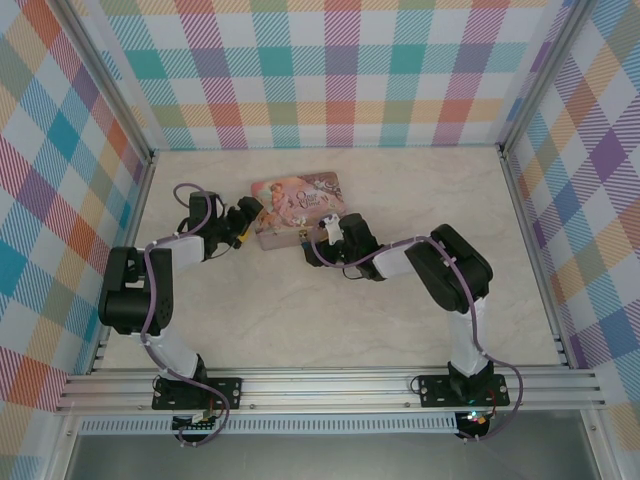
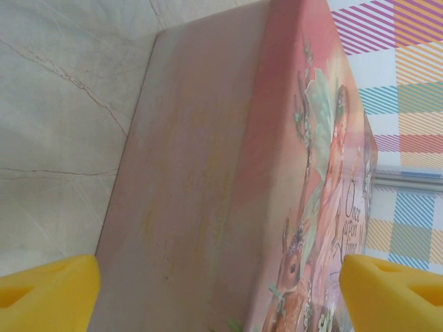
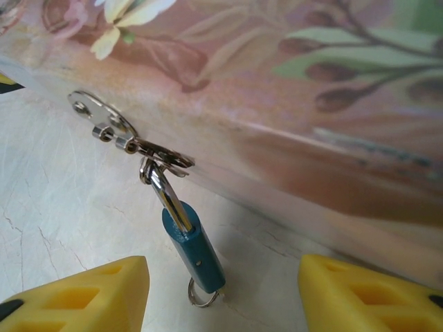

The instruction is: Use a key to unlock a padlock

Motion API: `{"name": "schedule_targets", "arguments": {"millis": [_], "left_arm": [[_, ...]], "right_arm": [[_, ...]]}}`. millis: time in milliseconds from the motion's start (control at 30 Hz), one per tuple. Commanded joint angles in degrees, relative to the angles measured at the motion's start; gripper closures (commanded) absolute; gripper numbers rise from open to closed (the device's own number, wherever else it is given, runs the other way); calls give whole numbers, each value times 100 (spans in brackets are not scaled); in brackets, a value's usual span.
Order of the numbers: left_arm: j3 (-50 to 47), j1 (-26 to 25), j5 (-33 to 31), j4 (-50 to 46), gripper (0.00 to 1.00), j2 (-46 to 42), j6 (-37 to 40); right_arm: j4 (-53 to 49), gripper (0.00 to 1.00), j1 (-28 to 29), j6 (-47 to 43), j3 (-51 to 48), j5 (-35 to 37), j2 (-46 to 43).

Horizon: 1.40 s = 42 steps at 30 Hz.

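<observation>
The blue padlock [image 3: 195, 250] hangs by its thin metal shackle [image 3: 165, 191] from the hasp [image 3: 104, 124] on the pink tin's [image 3: 291, 111] front wall, its lower end resting on the table. A thin silver ring [image 3: 201, 296] sticks out of that lower end; it looks like the key's head. My right gripper [image 3: 221, 280] is open, its yellow fingers [image 3: 90, 294] on either side of the padlock with a gap on each side. My left gripper [image 2: 221, 290] stands wide open around the tin's [image 2: 201, 173] left end. I cannot tell whether its pads touch the tin.
The tin [image 1: 300, 205] lies lid up at the middle of the marble-look table [image 1: 400, 330]. The left gripper [image 1: 247, 222] is at its left end and the right gripper [image 1: 318, 247] at its front edge. Checked walls enclose the table on three sides.
</observation>
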Motion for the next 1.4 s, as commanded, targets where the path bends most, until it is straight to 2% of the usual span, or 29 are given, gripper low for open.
{"name": "schedule_targets", "arguments": {"millis": [0, 633, 867, 1067, 1367], "left_arm": [[101, -62, 78, 145, 11, 78, -16], [95, -101, 42, 110, 11, 51, 2], [76, -146, 33, -43, 12, -91, 144], [-73, -259, -10, -171, 12, -304, 252], [-460, -663, -187, -184, 12, -855, 148]], "right_arm": [[291, 44, 52, -30, 141, -215, 139], [550, 71, 78, 127, 107, -353, 201], [614, 86, 80, 160, 46, -273, 154], [343, 90, 81, 206, -52, 237, -70], [-764, 91, 72, 428, -42, 1256, -397]]}}
